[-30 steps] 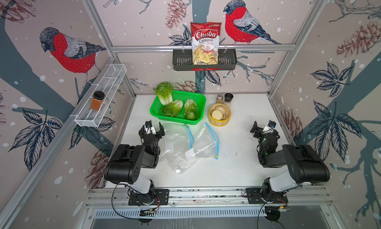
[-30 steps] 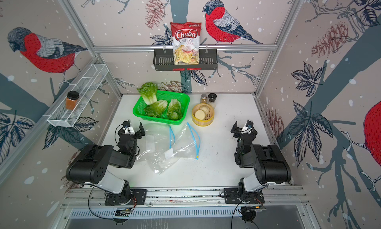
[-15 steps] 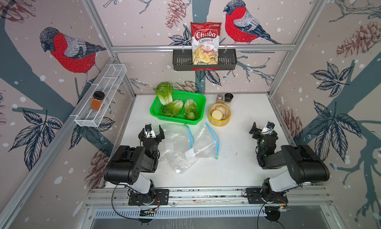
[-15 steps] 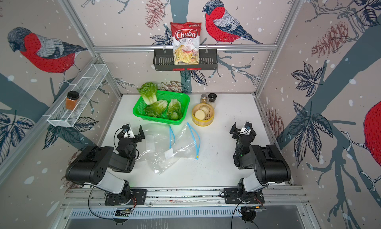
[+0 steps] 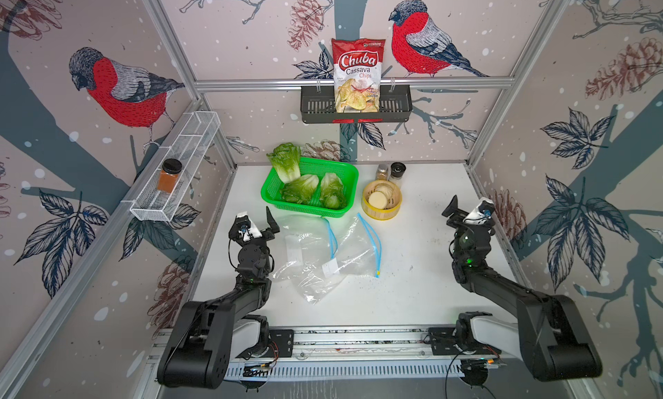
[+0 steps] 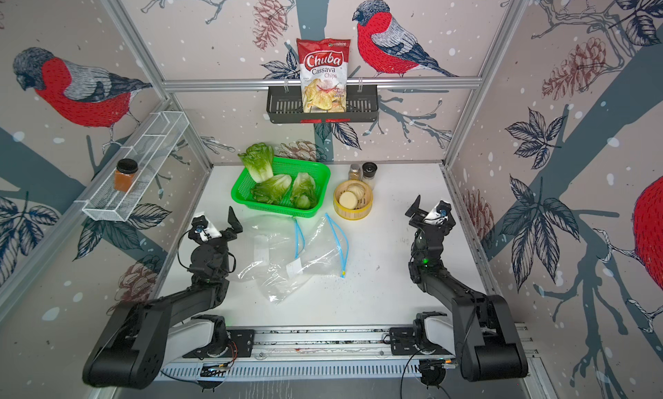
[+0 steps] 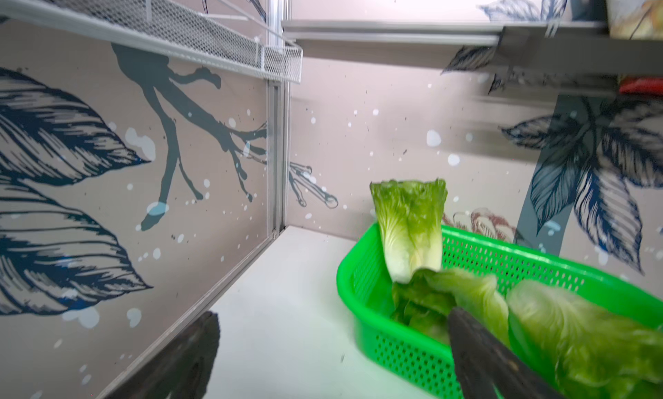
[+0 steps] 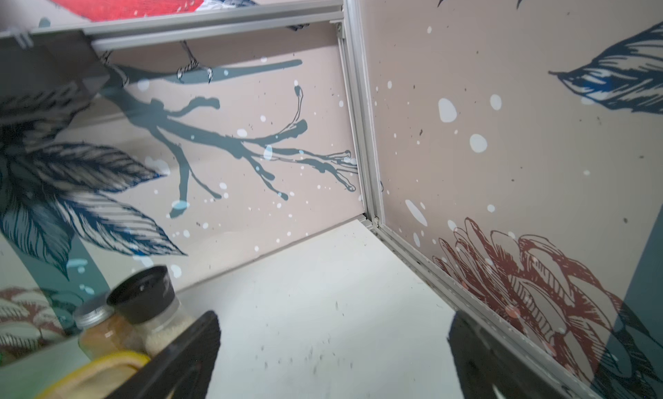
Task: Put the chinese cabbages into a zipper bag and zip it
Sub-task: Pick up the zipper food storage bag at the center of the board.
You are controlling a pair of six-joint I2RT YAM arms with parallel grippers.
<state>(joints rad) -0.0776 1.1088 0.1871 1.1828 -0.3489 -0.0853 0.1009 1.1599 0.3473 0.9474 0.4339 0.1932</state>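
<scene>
Both top views look down from high in front over the whole counter [image 5: 412, 289]; wrist cameras look rearward, low, past their fingers [image 7: 480, 357].

- The basket [image 5: 308, 210] sits at the back of the table [image 5: 412, 300], a bit to the left.
- The three chinese cabbages [image 5: 300, 189] are in it. One stands up in the back left corner, and two lie side by side in front of it.
- Two zipper bags [image 5: 312, 260] lie flat in front of the basket, one partly on the other.
- A round box [image 5: 381, 212] is just right of the basket, with two small jars [image 5: 391, 171] behind it.
- The left gripper [image 5: 256, 217] is left of the bags. The right gripper [image 5: 468, 207] is far right, near the wall.
- A rack [image 5: 315, 106] hangs on the back wall with a chip bag [image 5: 357, 74] in it.
- A wire shelf [image 5: 179, 164] on the left wall holds a lone jar [image 5: 169, 176].
</scene>
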